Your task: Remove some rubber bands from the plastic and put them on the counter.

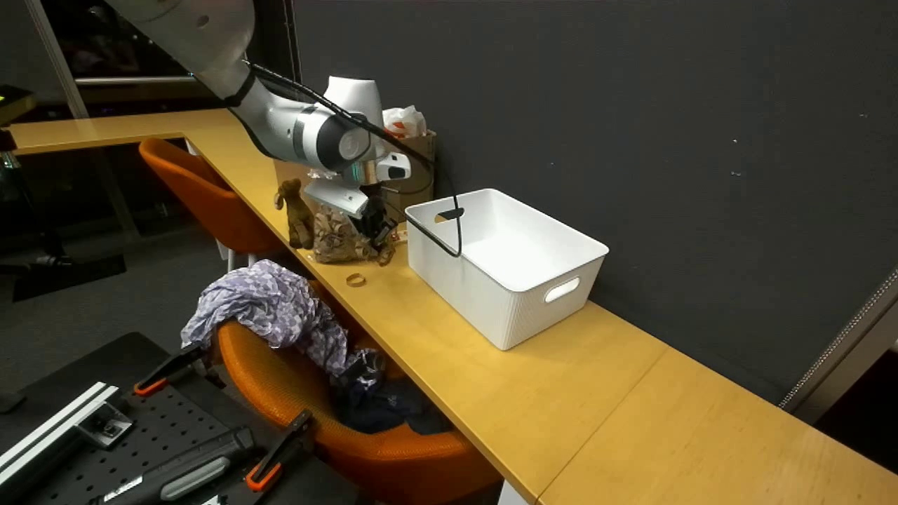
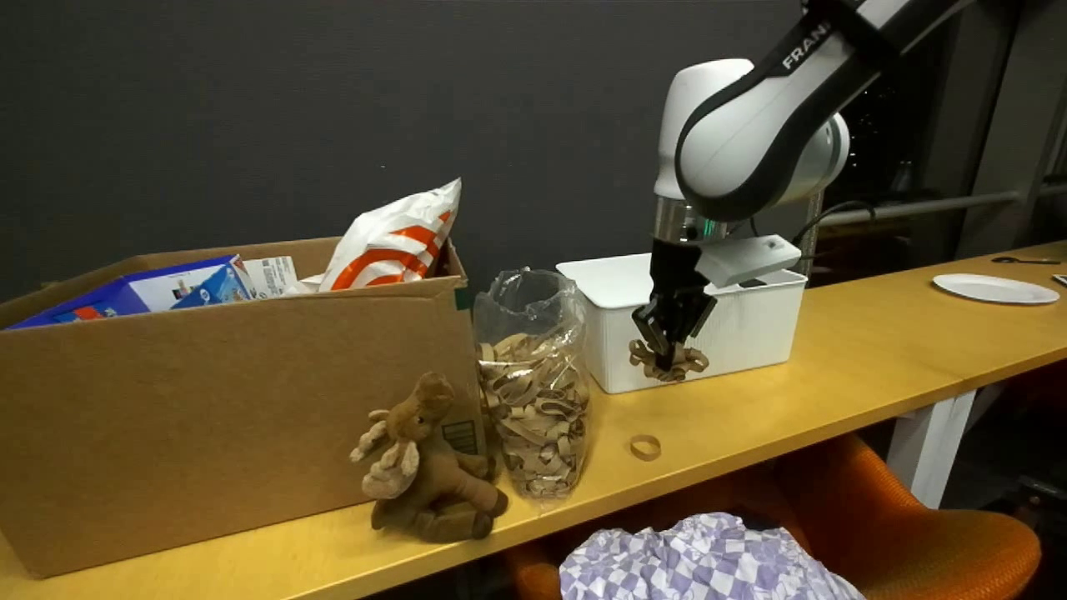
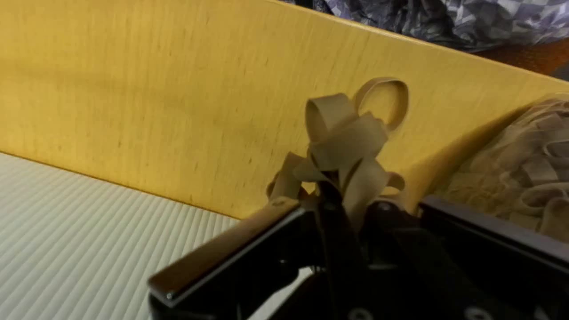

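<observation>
The clear plastic bag of tan rubber bands stands upright and open-topped on the wooden counter. The bag also shows in an exterior view and at the right of the wrist view. My gripper points down and is shut on a bunch of rubber bands, held above the counter beside the bag. In the wrist view, the bunch loops out from between the fingertips. One loose rubber band lies on the counter near the front edge; it also shows in the wrist view.
A white bin stands against the wall, close behind my gripper. A cardboard box and a brown plush moose stand beside the bag. A white plate lies farther along. An orange chair stands at the counter's front edge.
</observation>
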